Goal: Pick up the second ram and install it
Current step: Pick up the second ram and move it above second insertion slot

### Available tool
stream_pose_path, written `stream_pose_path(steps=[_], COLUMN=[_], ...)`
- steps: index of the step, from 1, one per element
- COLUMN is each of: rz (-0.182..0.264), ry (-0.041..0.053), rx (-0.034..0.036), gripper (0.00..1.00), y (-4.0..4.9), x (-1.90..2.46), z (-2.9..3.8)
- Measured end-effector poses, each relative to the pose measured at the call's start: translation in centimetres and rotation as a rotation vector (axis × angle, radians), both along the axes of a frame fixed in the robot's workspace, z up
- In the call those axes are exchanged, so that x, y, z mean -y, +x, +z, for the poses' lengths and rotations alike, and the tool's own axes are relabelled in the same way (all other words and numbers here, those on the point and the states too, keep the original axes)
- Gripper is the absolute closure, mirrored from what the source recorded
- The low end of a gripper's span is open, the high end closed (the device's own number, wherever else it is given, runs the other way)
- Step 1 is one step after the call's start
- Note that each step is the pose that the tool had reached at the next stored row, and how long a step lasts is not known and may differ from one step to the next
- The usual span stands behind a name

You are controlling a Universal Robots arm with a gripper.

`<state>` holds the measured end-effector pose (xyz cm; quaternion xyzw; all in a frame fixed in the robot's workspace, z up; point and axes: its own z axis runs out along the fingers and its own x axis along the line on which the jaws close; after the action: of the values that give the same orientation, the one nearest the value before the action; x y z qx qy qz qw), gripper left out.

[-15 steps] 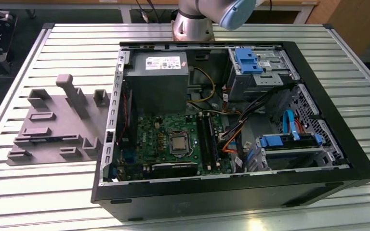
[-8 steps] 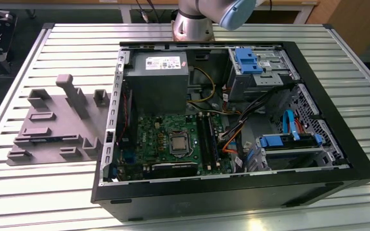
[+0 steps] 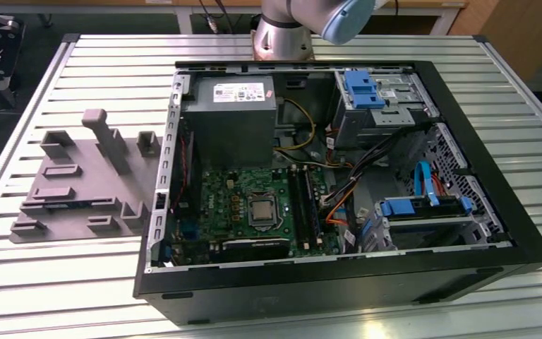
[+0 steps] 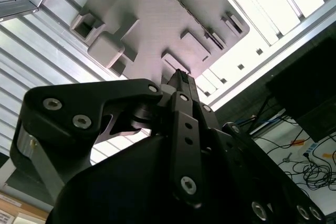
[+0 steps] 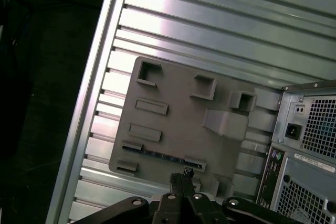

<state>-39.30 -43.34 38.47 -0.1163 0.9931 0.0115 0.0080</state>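
Grey matte blocky fixture (image 5: 178,129) cradles the slim dark second ram (image 5: 157,155) on edge. Black gripper (image 5: 182,173) hangs nearby; fingers pressed together, empty.

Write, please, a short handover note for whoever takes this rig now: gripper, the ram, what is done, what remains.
Gripper: shut, holding nothing, over the grey fixture beside the computer case.
Second ram: edge-on in its slot in the fixture, near the gripper's tip in the first wrist view, not gripped.
Done: nothing of this step shows yet.
Left: the pickup, then seating the ram in the memory slots inside the case; whether a first ram sits there, I cannot tell.
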Motion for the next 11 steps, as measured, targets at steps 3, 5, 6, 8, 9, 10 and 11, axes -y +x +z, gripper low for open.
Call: stream_pose_path(steps=[3, 5, 6, 8, 9, 10, 11], rz=[0.000, 0.000, 0.001, 0.006, 0.011, 0.016, 0.022], ry=[0.0000, 0.0000, 0.0000, 0.0000, 0.0000, 0.0000, 0.0000], rx=[0.0000, 0.0000, 0.0000, 0.0000, 0.0000, 0.0000, 0.0000], gripper=[0.89, 0.89, 0.89, 0.89, 0.89, 0.89, 0.89], y=[0.00, 0.00, 0.00, 0.00, 0.00, 0.00, 0.00], x=[0.00, 0.00, 0.00, 0.00, 0.00, 0.00, 0.00], z=[0.00, 0.00, 0.00, 0.00, 0.00, 0.00, 0.00])
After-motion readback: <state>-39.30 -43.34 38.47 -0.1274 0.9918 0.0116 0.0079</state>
